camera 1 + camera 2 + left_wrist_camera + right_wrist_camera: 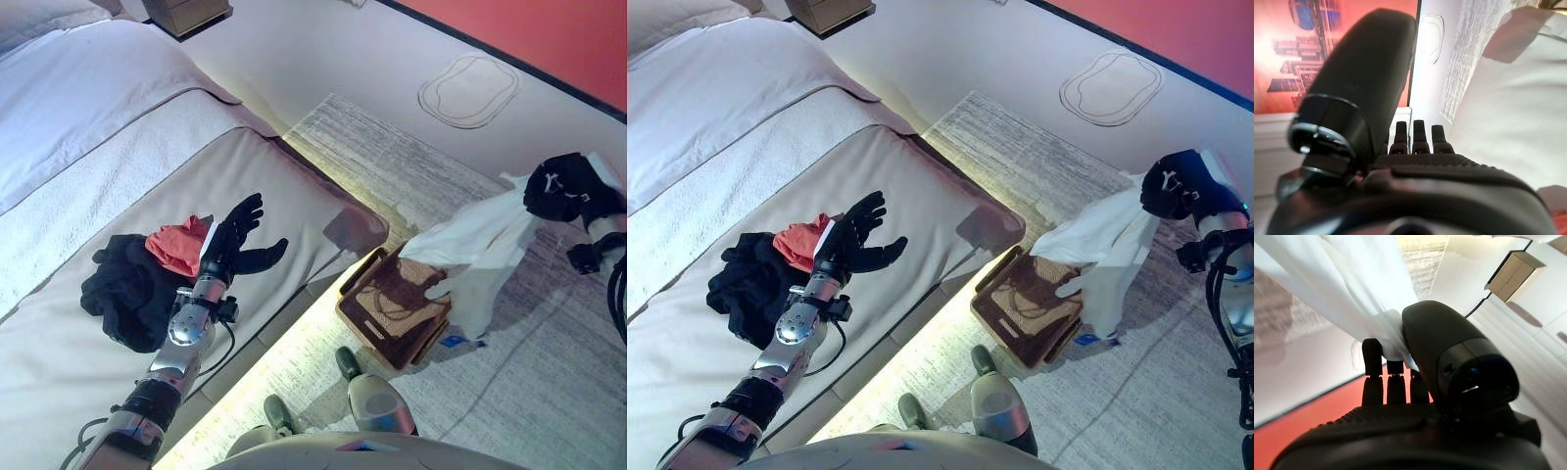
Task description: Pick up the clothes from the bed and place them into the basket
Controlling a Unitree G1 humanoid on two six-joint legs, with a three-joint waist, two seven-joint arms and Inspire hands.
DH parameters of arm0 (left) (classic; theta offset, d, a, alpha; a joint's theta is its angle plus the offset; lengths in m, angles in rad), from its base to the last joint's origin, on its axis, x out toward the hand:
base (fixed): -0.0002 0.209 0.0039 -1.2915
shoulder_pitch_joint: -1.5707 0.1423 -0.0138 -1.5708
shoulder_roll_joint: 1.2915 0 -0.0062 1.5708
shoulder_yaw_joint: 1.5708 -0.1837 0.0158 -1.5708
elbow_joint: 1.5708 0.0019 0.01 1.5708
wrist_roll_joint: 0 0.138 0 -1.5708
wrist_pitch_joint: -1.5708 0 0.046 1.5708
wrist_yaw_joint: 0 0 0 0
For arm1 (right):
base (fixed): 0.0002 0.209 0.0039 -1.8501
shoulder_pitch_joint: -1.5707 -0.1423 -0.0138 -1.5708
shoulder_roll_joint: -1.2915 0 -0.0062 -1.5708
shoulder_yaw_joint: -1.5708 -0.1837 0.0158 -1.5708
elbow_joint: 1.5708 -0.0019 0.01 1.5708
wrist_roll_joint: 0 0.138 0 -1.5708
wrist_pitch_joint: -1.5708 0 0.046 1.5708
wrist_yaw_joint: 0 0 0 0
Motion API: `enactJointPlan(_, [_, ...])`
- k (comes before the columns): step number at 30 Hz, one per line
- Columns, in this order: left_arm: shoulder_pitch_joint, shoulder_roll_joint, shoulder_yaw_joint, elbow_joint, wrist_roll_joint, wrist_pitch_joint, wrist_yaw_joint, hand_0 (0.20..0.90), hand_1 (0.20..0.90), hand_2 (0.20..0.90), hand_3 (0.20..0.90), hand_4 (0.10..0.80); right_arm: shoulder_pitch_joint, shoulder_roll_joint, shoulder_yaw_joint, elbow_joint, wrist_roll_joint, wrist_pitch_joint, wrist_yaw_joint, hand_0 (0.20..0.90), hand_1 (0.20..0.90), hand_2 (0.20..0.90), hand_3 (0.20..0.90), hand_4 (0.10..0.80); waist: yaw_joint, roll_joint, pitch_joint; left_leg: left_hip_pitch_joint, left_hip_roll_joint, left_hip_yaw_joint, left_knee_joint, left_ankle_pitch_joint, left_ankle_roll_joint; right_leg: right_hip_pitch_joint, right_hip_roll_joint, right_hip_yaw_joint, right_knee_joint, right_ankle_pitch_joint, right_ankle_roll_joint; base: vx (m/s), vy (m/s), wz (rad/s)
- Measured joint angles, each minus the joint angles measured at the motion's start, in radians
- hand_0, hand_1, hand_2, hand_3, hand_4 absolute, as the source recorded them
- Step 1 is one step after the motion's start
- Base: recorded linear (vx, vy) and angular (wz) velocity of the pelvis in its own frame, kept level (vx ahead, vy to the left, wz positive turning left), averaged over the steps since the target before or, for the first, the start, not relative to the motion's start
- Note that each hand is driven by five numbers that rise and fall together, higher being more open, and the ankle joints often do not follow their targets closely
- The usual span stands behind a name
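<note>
A black garment and a coral-red garment lie together on the bed near its front edge. My left hand hovers just to their right with straight, spread fingers and holds nothing. My right hand is shut on a white garment, pinched between thumb and fingers. The cloth hangs down over the right side of the brown basket on the rug beside the bed.
A grey striped rug lies under the basket. A wooden nightstand stands at the bed's far corner. A red wall runs along the far right. A pale outline marks the floor.
</note>
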Motion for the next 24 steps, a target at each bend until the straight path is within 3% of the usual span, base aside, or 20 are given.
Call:
enactJointPlan(8, [-0.019,-0.027,-0.003,0.033,0.001,-0.003,-0.009,0.9,0.9,0.9,0.9,0.8,0.0,0.087,0.042,0.12,-0.017,0.003,0.015,0.3,0.3,0.3,0.2,0.1,0.005,0.045,0.002,-0.02,0.0,0.007,0.0,0.002,-0.002,-0.031,-0.001,0.008,0.013,0.0,0.0,-0.042,0.011,-0.03])
enactJointPlan(19, [-0.064,-0.052,-0.039,0.056,0.036,-0.003,-0.007,0.9,0.9,0.9,0.9,0.8,-0.014,0.193,0.234,0.337,-0.062,0.001,0.023,0.3,0.3,0.3,0.2,0.1,0.048,0.083,0.017,-0.026,0.004,-0.023,0.0,0.009,-0.005,-0.022,-0.005,-0.023,0.013,0.001,0.0,-0.037,-0.037,0.08])
enactJointPlan(20, [-0.068,-0.054,-0.039,0.056,0.036,-0.003,-0.008,0.9,0.9,0.9,0.9,0.8,-0.022,0.207,0.234,0.358,-0.068,0.001,0.022,0.338,0.338,0.338,0.244,0.144,0.058,0.083,0.018,-0.027,0.005,-0.025,0.0,0.011,-0.005,-0.022,-0.005,-0.026,0.013,0.001,0.0,-0.025,-0.025,0.13])
enactJointPlan(22, [-0.071,-0.059,-0.04,0.056,0.036,-0.003,-0.008,0.9,0.9,0.9,0.9,0.8,-0.031,0.223,0.238,0.388,-0.077,-0.001,0.019,0.9,0.9,0.9,0.9,0.8,0.073,0.086,0.019,-0.028,0.006,-0.032,0.0,0.013,-0.006,-0.02,-0.005,-0.033,0.012,0.001,0.0,-0.01,-0.012,0.12])
enactJointPlan(24, [-0.072,-0.059,-0.041,0.057,0.036,-0.003,-0.009,0.9,0.9,0.9,0.9,0.8,-0.064,0.24,0.265,0.441,-0.08,-0.001,0.006,0.9,0.9,0.9,0.9,0.8,0.085,0.087,0.02,-0.031,0.008,-0.045,0.0,0.016,-0.009,-0.015,-0.006,-0.045,0.009,0.001,0.0,0.004,-0.008,0.16])
